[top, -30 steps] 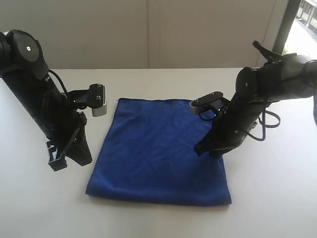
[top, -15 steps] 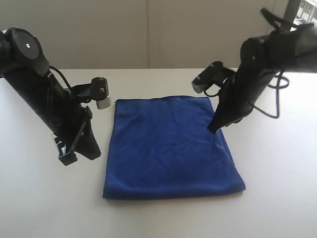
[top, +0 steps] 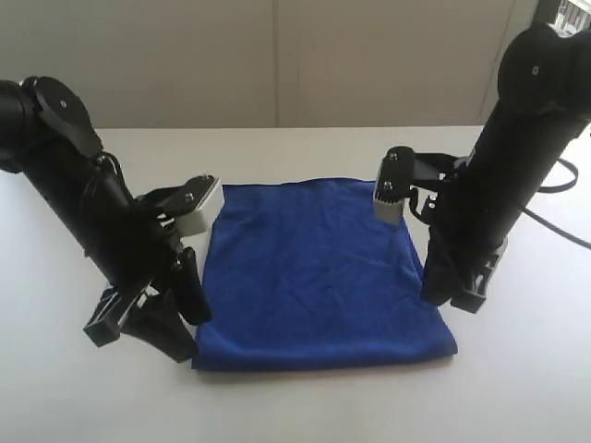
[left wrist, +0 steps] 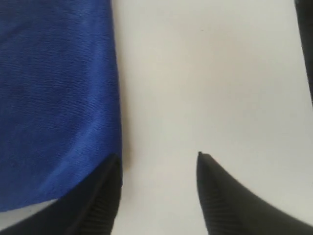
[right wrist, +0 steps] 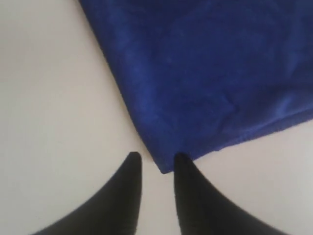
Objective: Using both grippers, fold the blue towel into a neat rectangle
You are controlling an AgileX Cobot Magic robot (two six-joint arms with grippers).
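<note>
Blue towel lies flat on the white table, with a gripper at each of two corners.
Left gripper gapes wide and holds nothing: one finger is at the towel's edge, with bare table between the jaws. Right gripper is narrowly parted, the towel's corner just between its tips, nothing clamped.

Soft, even daylight fills the exterior view, with a blown-out window strip at the upper right corner. The white table reads bright without glare, and the shadow along the blue towel edge is faint and thin. In the 2 wrist views the black fingers nearest the lens are soft-edged. The left wrist view resolves the towel's weave, while the right wrist view looks blurrier overall.
</note>
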